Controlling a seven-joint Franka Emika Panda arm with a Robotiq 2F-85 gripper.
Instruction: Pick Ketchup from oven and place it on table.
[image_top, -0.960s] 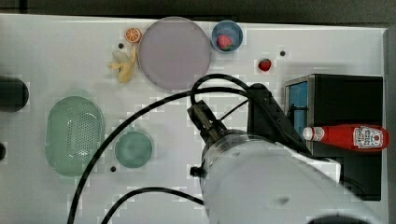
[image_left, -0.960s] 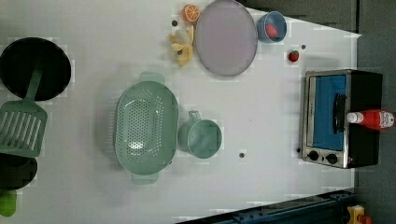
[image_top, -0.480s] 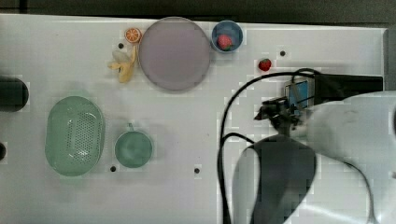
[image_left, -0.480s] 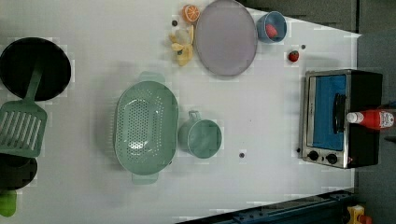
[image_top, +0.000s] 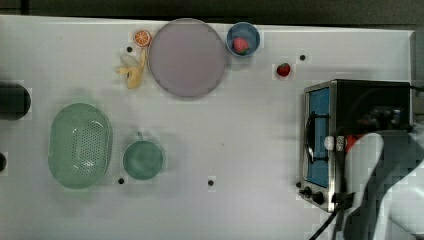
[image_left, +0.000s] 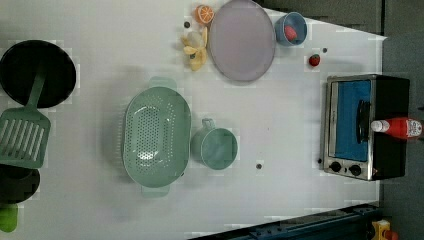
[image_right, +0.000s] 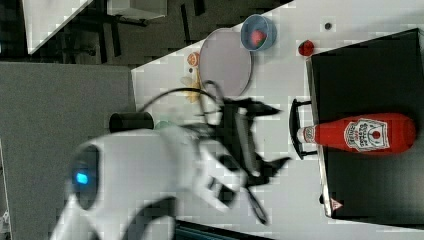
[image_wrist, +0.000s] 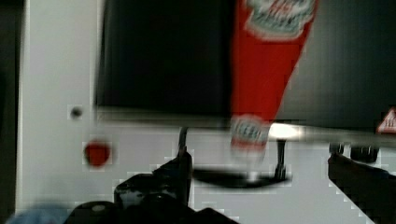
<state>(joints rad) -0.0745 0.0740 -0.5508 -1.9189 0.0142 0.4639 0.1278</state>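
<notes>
I see the ketchup (image_right: 367, 132) lying on its side on the oven's (image_left: 390, 157) black top, cap over the door handle. My gripper (image_wrist: 259, 170) hangs spread wide above it, holding nothing. The table (image_top: 240, 135) lies below.

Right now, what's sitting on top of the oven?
The ketchup lies on its side on the oven, cap past the front edge above the door handle. The inside is hidden behind the shut door.
</notes>
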